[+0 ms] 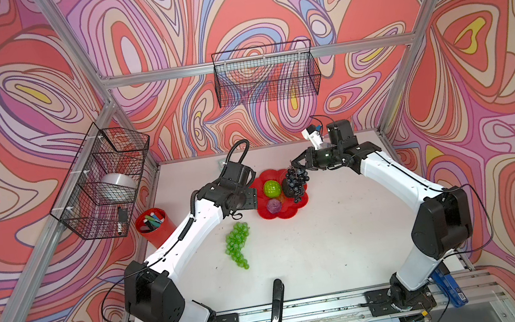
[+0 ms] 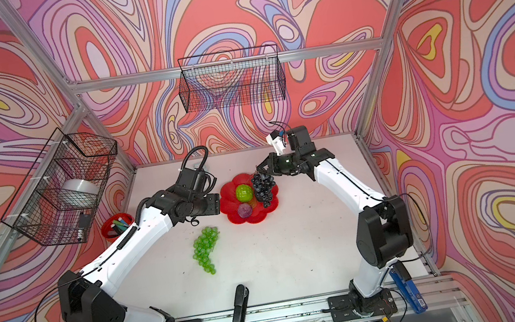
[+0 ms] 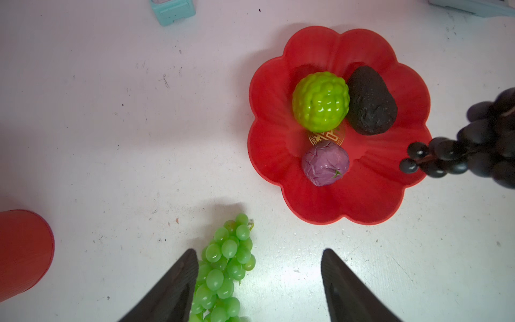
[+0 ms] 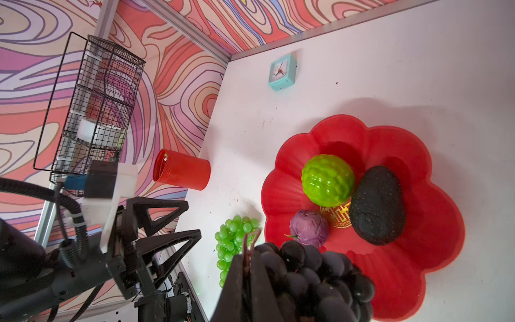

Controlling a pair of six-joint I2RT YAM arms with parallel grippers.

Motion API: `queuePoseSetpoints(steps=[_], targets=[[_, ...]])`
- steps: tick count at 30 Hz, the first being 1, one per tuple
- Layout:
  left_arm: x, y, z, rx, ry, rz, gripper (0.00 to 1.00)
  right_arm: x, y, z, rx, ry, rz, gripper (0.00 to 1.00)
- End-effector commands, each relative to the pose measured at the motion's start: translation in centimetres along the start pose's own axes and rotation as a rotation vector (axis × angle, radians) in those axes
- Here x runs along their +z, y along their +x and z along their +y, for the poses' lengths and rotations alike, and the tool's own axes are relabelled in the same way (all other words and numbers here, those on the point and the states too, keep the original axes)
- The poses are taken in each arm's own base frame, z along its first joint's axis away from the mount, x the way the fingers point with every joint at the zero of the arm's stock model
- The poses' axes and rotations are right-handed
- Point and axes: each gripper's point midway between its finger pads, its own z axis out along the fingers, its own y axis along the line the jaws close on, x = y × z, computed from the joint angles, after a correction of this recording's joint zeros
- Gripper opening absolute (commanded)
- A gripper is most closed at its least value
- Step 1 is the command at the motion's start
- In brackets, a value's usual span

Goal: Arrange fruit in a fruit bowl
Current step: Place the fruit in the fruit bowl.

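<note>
White table (image 1: 331, 244): bowl (image 1: 286, 213), grn grapes (image 1: 237, 244) (stapler (image 1: 277, 306) too)

Open table (image 1: 331, 244) lies right of the green grape bunch (image 1: 237, 246); the stapler (image 1: 276, 308) sits at its near edge.

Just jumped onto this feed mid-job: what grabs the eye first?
The dark grape bunch dangling by its stem from the shut right jaws, over the edge of the red flower-shaped bowl. Then the green grape bunch, lying alone on the table nearer the arm bases, outside the bowl.
</note>
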Motion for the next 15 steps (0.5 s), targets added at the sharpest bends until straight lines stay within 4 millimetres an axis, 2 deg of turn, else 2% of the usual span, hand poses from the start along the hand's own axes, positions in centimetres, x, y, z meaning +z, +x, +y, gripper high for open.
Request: queuePoseSetpoints(steps=[1,6,11,12,15], targets=[[-0.6,0.4,0.8,-0.022,-0.017,0.001,0.73,1.4,0.3,-0.5,0.006,-0.028,0.005,0.00],[-1.0,1.1,0.9,-0.035,-0.006,0.008,0.73,3.1,1.5,-1.3,0.046,-0.048,0.020,0.00],[-1.1,1.4,1.1,-0.034,-0.011,0.012,0.73,4.0,2.2,-0.5,0.057,-0.065,0.028,0.00],[-1.0,1.5,1.0,-0.032,-0.007,0.013,0.73,4.7,2.6,-1.1,0.072,-0.061,0.041,0.00],[-0.9,1.6,1.0,-0.034,-0.004,0.013,0.73,6.0,3.5,-0.9,0.086,-0.072,0.063,0.00]])
